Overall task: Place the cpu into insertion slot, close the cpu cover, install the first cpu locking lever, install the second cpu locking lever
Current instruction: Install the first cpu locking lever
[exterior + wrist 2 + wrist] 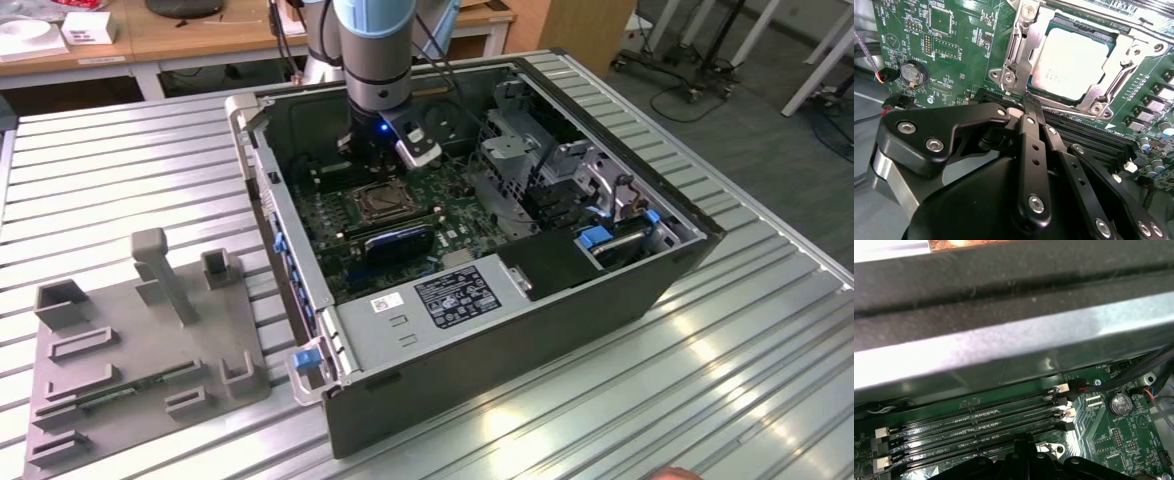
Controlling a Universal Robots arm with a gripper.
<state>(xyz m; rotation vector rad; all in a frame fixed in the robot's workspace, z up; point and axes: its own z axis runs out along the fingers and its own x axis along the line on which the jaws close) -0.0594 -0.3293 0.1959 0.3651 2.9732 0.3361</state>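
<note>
Second wrist view: the black gripper [1026,107] has its jaws pressed together, holding nothing, its tip just beside the edge of the insertion slot [1019,55]. Beyond it, the cpu [1074,62] lies seated in that slot, with the cpu cover [1126,55] closed down around its silvery face. Farther off, a coin battery [913,72] sits on the green motherboard [954,60].

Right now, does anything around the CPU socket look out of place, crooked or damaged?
Nothing stands out. In the second wrist view the cpu lies flat and square in the insertion slot, with the cpu cover closed down around it. The end effector sits at the socket's edge; no bent or broken parts show.
</note>
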